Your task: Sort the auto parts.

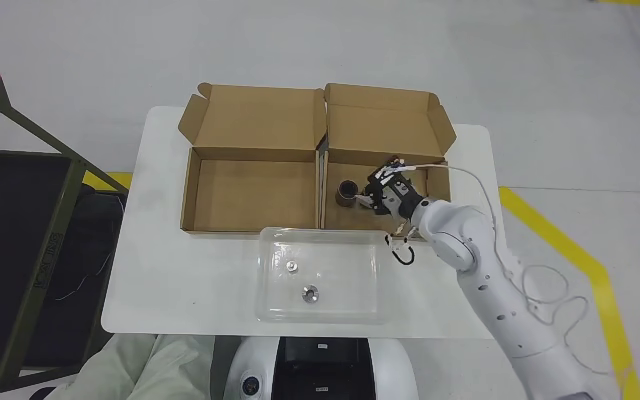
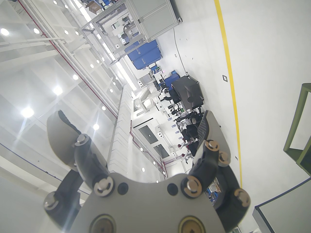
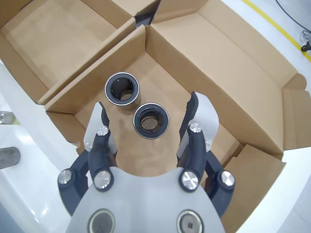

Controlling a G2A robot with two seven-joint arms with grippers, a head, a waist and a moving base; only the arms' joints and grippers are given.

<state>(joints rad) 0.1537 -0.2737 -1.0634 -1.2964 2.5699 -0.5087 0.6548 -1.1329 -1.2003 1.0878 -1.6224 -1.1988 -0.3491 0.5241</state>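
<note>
2 black bushings (image 3: 122, 90) stand upright, side by side, inside R cardboard box (image 3: 218, 56); R pincer (image 3: 147, 104) wide open just above them. 2 small metal parts (image 1: 310, 293) in clear tray (image 1: 262, 280) on box's robot-facing side. L pincer (image 2: 133, 122) wide open too

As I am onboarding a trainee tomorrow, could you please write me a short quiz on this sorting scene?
1. How many bushings stand in the right cardboard box?
2. True or false: the right pincer is shut on a bushing.
3. The small metal parts lie in: A) the clear tray; B) the right cardboard box; C) the left cardboard box.
Key: 1) two; 2) false, it is open above them; 3) A.
</note>
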